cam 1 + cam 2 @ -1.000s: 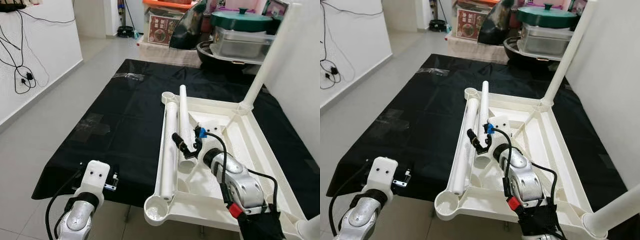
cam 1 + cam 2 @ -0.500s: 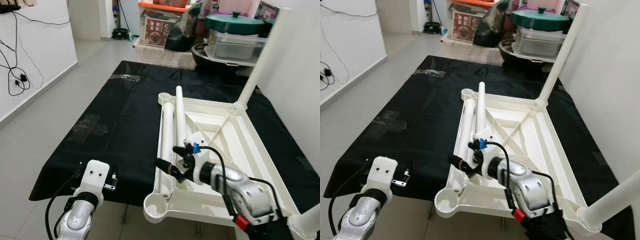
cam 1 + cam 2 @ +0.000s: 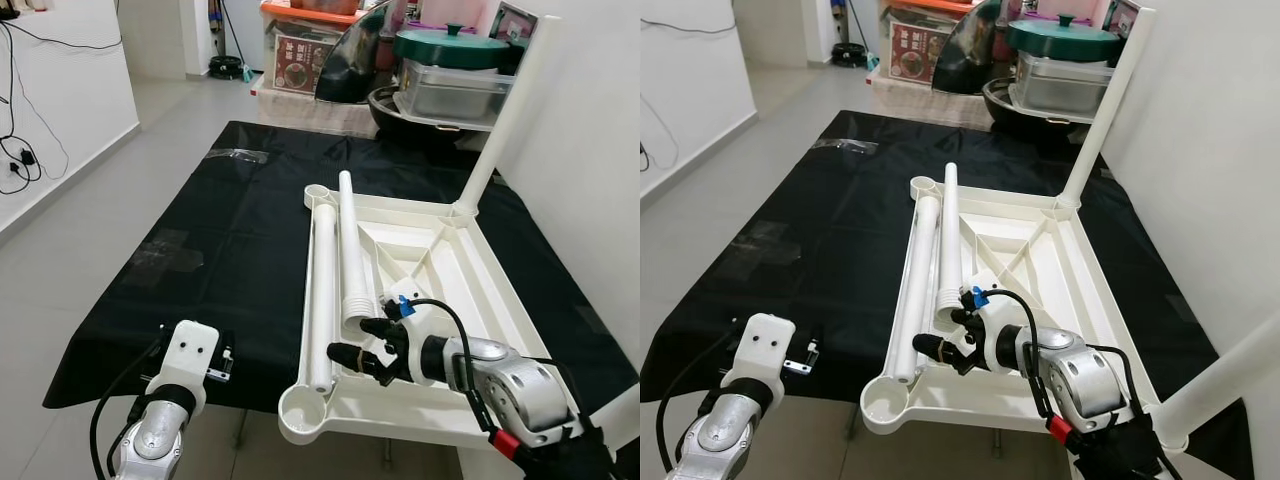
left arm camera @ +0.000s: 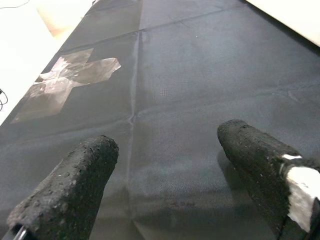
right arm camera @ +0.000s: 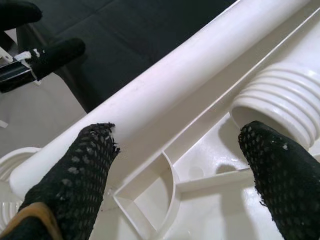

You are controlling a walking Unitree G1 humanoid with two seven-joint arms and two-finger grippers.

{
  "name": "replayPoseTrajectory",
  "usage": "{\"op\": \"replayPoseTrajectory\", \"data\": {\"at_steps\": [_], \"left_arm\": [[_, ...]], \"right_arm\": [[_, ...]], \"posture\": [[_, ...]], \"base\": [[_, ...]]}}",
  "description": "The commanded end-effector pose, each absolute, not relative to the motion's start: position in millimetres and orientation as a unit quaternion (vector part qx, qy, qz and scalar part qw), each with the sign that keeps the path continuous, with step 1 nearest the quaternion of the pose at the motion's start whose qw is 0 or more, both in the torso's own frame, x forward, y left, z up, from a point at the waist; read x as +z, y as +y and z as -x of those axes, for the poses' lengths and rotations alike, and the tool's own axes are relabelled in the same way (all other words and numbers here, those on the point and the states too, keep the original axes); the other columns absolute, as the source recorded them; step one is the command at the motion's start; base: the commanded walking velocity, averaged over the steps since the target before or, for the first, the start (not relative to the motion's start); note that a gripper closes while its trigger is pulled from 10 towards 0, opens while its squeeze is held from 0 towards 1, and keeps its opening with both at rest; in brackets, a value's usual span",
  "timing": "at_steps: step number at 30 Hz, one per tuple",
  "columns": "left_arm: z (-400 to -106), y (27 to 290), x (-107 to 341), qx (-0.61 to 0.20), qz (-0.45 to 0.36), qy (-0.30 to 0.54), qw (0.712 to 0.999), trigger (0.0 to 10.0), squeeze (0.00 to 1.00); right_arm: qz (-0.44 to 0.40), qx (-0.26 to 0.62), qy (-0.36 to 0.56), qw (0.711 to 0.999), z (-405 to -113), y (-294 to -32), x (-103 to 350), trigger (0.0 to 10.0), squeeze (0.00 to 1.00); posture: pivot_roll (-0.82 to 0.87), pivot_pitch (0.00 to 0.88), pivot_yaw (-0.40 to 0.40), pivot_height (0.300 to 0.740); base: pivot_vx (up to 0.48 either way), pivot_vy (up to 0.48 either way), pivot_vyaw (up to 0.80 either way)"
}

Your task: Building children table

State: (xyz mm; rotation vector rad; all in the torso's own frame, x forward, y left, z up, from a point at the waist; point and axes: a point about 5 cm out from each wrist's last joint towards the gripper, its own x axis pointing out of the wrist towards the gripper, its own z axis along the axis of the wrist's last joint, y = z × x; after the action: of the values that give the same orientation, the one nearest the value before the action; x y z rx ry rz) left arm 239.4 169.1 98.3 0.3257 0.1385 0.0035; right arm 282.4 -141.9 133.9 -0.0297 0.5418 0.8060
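Observation:
The white children's table top point(image 3: 470, 290) lies upside down on a black cloth point(image 3: 230, 240). One white leg point(image 3: 503, 115) stands upright in its far right corner. Two loose legs lie along its left rim: a plain one point(image 3: 320, 290) and one with a threaded end point(image 3: 349, 240). My right gripper point(image 3: 362, 343) hovers open just in front of that threaded end point(image 5: 287, 100), its fingers point(image 5: 75, 170) straddling the rib beside the plain leg point(image 5: 200, 85). Low at the front left, my left gripper point(image 4: 165, 170) stands open over the cloth, holding nothing.
An open round leg socket point(image 3: 300, 417) sits at the table top's front left corner. Another upright leg point(image 3: 1225, 385) rises at the front right. A white wall is close on the right. Pots, boxes and a bin point(image 3: 455, 70) stand beyond the cloth. Grey floor lies to the left.
The camera has shifted. My right gripper has drawn back from the threaded leg end toward the table's front and turned to point at the two lying legs. The legs lie as before.

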Motion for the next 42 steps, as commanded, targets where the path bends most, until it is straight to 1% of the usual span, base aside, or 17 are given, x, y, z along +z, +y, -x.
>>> {"op": "replayPoseTrajectory", "data": {"at_steps": [1, 7, 8, 9, 10, 11, 14, 21, 24, 27, 33, 34, 35, 37, 38, 40, 42], "left_arm": [[-238.8, 168.0, 95.7, 0.004, -0.163, 0.077, 0.984, 10.0, 0.00], [-239.2, 167.2, 95.5, 0.004, -0.163, 0.077, 0.984, 10.0, 0.00], [-239.4, 167.0, 95.6, 0.005, -0.163, 0.077, 0.984, 10.0, 0.00], [-239.4, 167.0, 95.6, 0.005, -0.163, 0.077, 0.984, 10.0, 0.00], [-239.6, 167.1, 95.6, 0.006, -0.163, 0.077, 0.984, 10.0, 0.00], [-239.6, 167.1, 95.6, 0.006, -0.163, 0.077, 0.984, 10.0, 0.00], [-239.9, 168.7, 96.0, 0.009, -0.165, 0.076, 0.983, 10.0, 0.00], [-240.2, 169.6, 96.3, 0.010, -0.166, 0.076, 0.983, 10.0, 0.00], [-240.5, 169.7, 96.6, 0.010, -0.167, 0.076, 0.983, 10.0, 0.00], [-241.7, 170.8, 97.7, 0.011, -0.168, 0.074, 0.983, 10.0, 0.00], [-242.3, 171.9, 98.5, 0.013, -0.169, 0.073, 0.983, 10.0, 0.00], [-243.2, 173.0, 99.6, 0.016, -0.170, 0.071, 0.983, 10.0, 0.00], [-243.2, 173.0, 99.6, 0.016, -0.170, 0.071, 0.983, 10.0, 0.00], [-244.0, 173.0, 100.6, 0.016, -0.170, 0.069, 0.983, 10.0, 0.00], [-244.0, 173.0, 100.6, 0.016, -0.170, 0.069, 0.983, 10.0, 0.00], [-244.3, 173.0, 101.3, 0.017, -0.169, 0.067, 0.983, 10.0, 0.00], [-244.3, 173.0, 101.3, 0.017, -0.169, 0.067, 0.983, 10.0, 0.00]], "right_arm": [[0.010, 0.405, 0.261, 0.876, -279.6, -134.9, 136.2, 10.0, 0.00], [0.049, 0.382, 0.242, 0.891, -285.2, -139.5, 134.6, 10.0, 0.00], [0.080, 0.364, 0.224, 0.901, -289.9, -143.7, 135.0, 10.0, 0.00], [0.080, 0.364, 0.224, 0.901, -289.9, -143.7, 135.0, 10.0, 0.00], [0.118, 0.347, 0.199, 0.909, -294.1, -147.1, 136.7, 10.0, 0.00], [0.118, 0.347, 0.199, 0.909, -294.1, -147.1, 136.7, 10.0, 0.00], [0.209, 0.312, 0.130, 0.918, -302.5, -152.1, 143.5, 10.0, 0.00], [0.240, 0.298, 0.086, 0.920, -307.1, -154.5, 152.2, 10.0, 0.00], [0.245, 0.310, 0.076, 0.915, -306.5, -153.7, 154.6, 10.0, 0.00], [0.276, 0.341, 0.039, 0.898, -304.2, -151.2, 160.2, 10.0, 0.00], [0.299, 0.345, 0.000, 0.890, -304.8, -149.9, 165.8, 10.0, 0.00], [0.339, 0.356, -0.045, 0.870, -306.0, -145.2, 169.1, 10.0, 0.00], [0.339, 0.356, -0.045, 0.870, -306.0, -145.2, 169.1, 10.0, 0.00], [0.365, 0.373, -0.062, 0.851, -304.9, -140.4, 167.7, 10.0, 0.00], [0.365, 0.373, -0.062, 0.851, -304.9, -140.4, 167.7, 10.0, 0.00], [0.388, 0.389, -0.069, 0.833, -303.5, -136.9, 163.9, 10.0, 0.00], [0.388, 0.389, -0.069, 0.833, -303.5, -136.9, 163.9, 10.0, 0.00]], "posture": [[0.04, 0.000, -0.139, 0.740], [0.04, 0.000, -0.140, 0.740], [0.04, 0.000, -0.140, 0.740], [0.04, 0.000, -0.140, 0.740], [0.04, 0.000, -0.140, 0.740], [0.04, 0.000, -0.140, 0.740], [0.05, 0.000, -0.134, 0.740], [0.05, 0.000, -0.132, 0.740], [0.05, 0.000, -0.130, 0.740], [0.05, 0.000, -0.128, 0.740], [0.06, 0.000, -0.129, 0.740], [0.06, 0.000, -0.125, 0.740], [0.06, 0.000, -0.125, 0.740], [0.06, 0.000, -0.125, 0.740], [0.06, 0.000, -0.125, 0.740], [0.06, 0.000, -0.125, 0.740], [0.06, 0.000, -0.125, 0.740]], "base": [[0.000, 0.000, 0.00], [0.000, 0.000, 0.00], [0.000, 0.000, 0.00], [0.000, 0.000, 0.00], [0.000, 0.000, 0.00], [0.000, 0.000, 0.00], [0.000, 0.000, 0.00], [0.000, 0.000, 0.00], [0.000, 0.000, 0.00], [0.000, 0.000, 0.00], [0.000, 0.000, 0.00], [0.000, 0.000, 0.00], [0.000, 0.000, 0.00], [0.000, 0.000, 0.00], [0.000, 0.000, 0.00], [0.000, 0.000, 0.00], [0.000, 0.000, 0.00]]}}
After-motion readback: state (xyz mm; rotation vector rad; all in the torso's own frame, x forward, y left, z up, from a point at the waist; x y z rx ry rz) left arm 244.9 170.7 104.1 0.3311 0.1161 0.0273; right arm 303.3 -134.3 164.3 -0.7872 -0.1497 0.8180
